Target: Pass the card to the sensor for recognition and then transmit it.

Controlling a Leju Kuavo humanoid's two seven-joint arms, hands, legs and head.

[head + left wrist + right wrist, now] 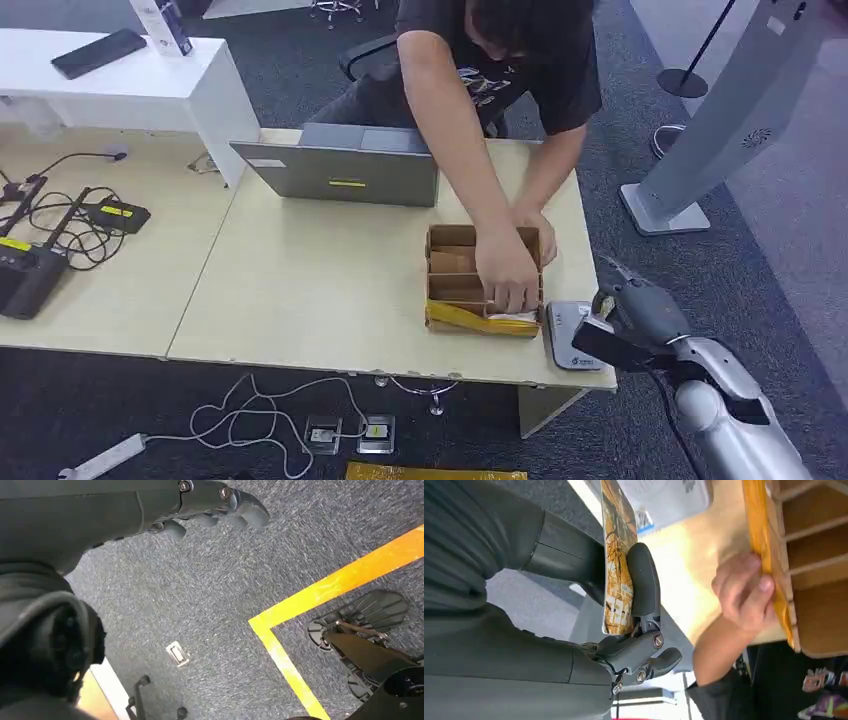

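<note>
So from the head view, the right hand point(622, 300) sits at the near right corner of the light wooden table point(300, 290), right beside the grey sensor point(566, 335) lying flat there, and you can't really make out the card from up here. A person leans over from the far side with one hand in and the other holding the outside of a cardboard box point(484, 280) that has dividers and a yellow front edge, just beside the sensor. Behind it is a grey laptop point(340, 170), and a bunch of black cables and devices point(60, 235) sit off at the left end. Over to the left wrist view: the left hand point(220, 505) hangs over grey carpet with a yellow floor line point(325, 590), fingers open with nothing in them (pretty clearly empty). Then the right wrist view, which settles it: the right hand point(634, 610) pinches the card point(618, 555) between thumb and fingers, an orange-yellow printed card held edge-on, with the sensor point(664, 500) beyond it and the person's hand point(744, 592) gripping the yellow edge of the box point(809, 555).
</note>
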